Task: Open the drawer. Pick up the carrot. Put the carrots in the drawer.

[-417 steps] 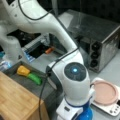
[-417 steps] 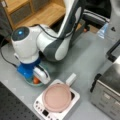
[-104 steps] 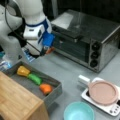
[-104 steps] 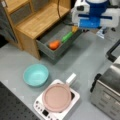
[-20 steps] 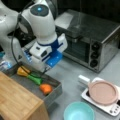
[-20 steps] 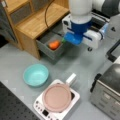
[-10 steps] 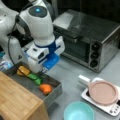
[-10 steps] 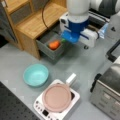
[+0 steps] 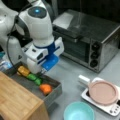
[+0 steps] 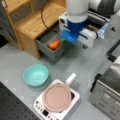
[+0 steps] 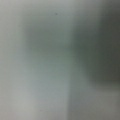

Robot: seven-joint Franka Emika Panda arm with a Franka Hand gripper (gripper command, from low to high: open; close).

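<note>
Drawer (image 9: pixel 53 93) already pulled out from under the wood-topped cabinet (image 9: pixel 17 100), grey tray exposed in both front views. Carrot (image 9: pixel 45 88) lying inside it, toward the front panel, orange and clear of the arm; seen again in a front view (image 10: pixel 54 44) in the same corner of the tray. Beside it in the tray, toward a front view's left, the elongated green vegetable (image 9: pixel 34 78) and then the yellow lump (image 9: pixel 23 70). Pincer (image 9: pixel 41 72) low over the drawer's back edge, close above the green vegetable, a short way from the carrot and not touching it as far as can be seen. Compared with a second ago, hardly moved, blue-and-white wrist housing still covering part of the drawer's rear; carrot, vegetable and lump unmoved. Fingers hidden under the housing in both front views; wrist view only a grey blur; cannot tell how far apart the jaws stand or whether anything is between them. Judged from this: opening done, carrot resting in the drawer rather than out on the surface. Elsewhere on the grey surface (image 10: pixel 15 60): teal bowl (image 10: pixel 35 74), pink pan on a white hotplate (image 10: pixel 57 97), silver toaster oven (image 9: pixel 92 37) behind.
</note>
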